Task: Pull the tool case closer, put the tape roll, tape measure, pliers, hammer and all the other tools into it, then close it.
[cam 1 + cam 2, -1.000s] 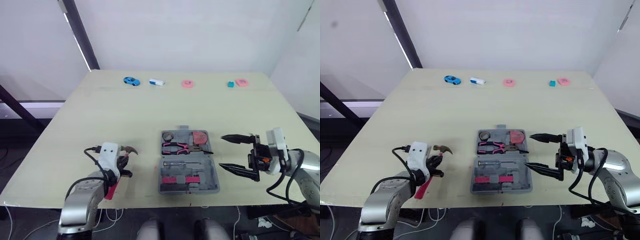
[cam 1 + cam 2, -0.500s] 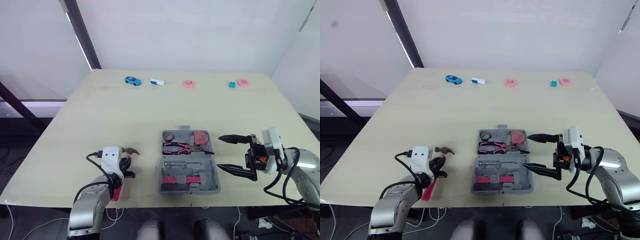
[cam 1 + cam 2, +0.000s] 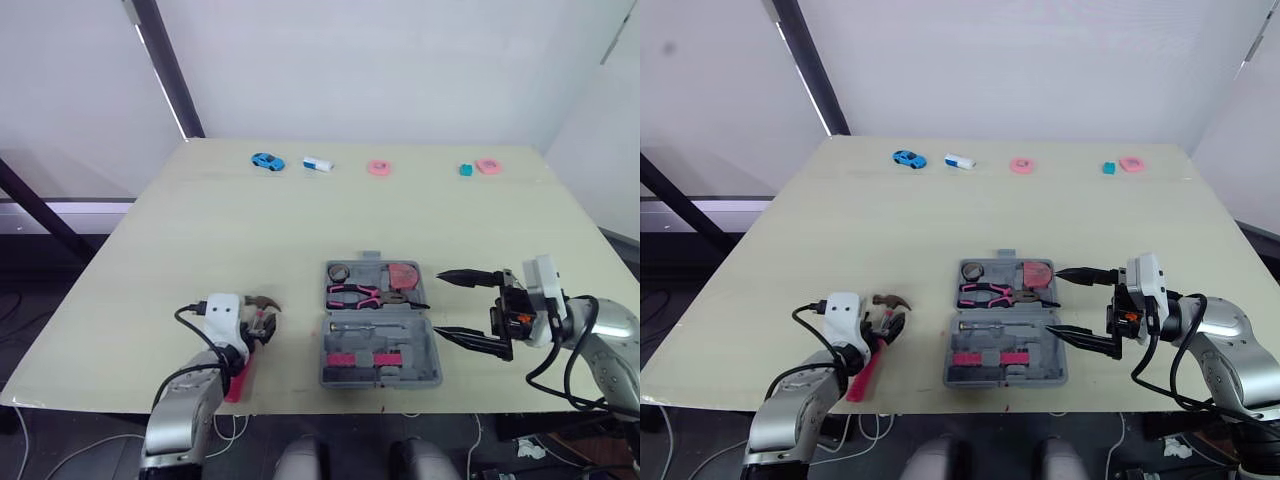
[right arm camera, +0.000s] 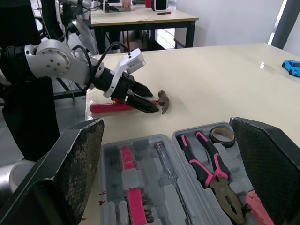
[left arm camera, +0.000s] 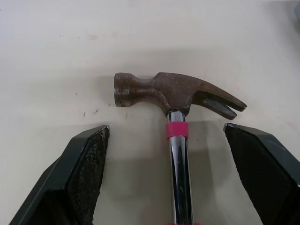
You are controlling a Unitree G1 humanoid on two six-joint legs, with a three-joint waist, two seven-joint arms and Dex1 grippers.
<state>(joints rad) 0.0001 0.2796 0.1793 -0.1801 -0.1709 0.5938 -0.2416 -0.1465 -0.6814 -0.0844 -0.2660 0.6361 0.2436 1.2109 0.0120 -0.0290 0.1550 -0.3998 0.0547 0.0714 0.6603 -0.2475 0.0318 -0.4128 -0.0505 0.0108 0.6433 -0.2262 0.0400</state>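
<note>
The grey tool case (image 3: 378, 345) lies open near the table's front edge. It holds a tape roll (image 3: 337, 272), pink-handled pliers (image 3: 358, 293), a pink tape measure (image 3: 403, 273) and a screwdriver (image 3: 365, 327). Left of the case the hammer (image 5: 173, 91) lies flat on the table, its pink handle (image 3: 238, 378) pointing at the front edge. My left gripper (image 3: 265, 322) is open and straddles the steel shaft just below the head; neither of its fingers (image 5: 84, 164) touches it. At the case's right side my right gripper (image 3: 441, 303) is open and empty.
Along the far edge of the table (image 3: 230, 230) sit a blue toy car (image 3: 265, 160), a white and blue block (image 3: 317, 164), a pink piece (image 3: 377, 167), a teal cube (image 3: 463, 170) and another pink piece (image 3: 487, 165). The case and hammer lie close to the front edge.
My left gripper has opened and let go of the hammer's shaft; the hammer now rests on the table. The right gripper has stayed open beside the case.
</note>
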